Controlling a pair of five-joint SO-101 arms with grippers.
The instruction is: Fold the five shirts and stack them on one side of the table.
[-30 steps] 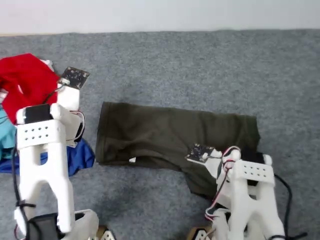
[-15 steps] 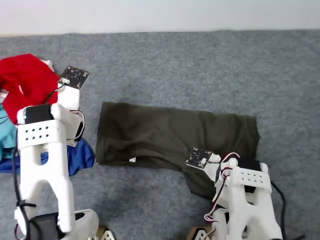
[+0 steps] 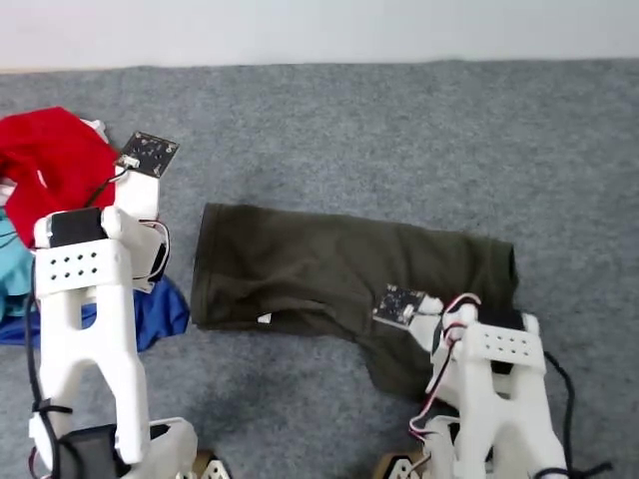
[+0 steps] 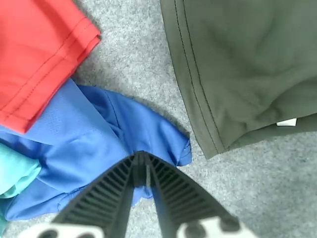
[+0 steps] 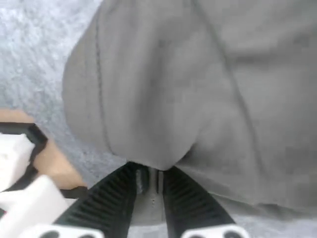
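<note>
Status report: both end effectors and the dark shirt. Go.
Left end effector shut, over the blue shirt. Right end effector shut on the olive shirt, near edge. Red shirt heaped beside the left arm.

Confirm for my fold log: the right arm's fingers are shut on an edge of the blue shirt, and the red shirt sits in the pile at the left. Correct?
One detail is off: the right arm's fingers are shut on an edge of the dark olive shirt, not the blue one, as the right wrist view shows. The red shirt sits in the pile at the left.
</note>
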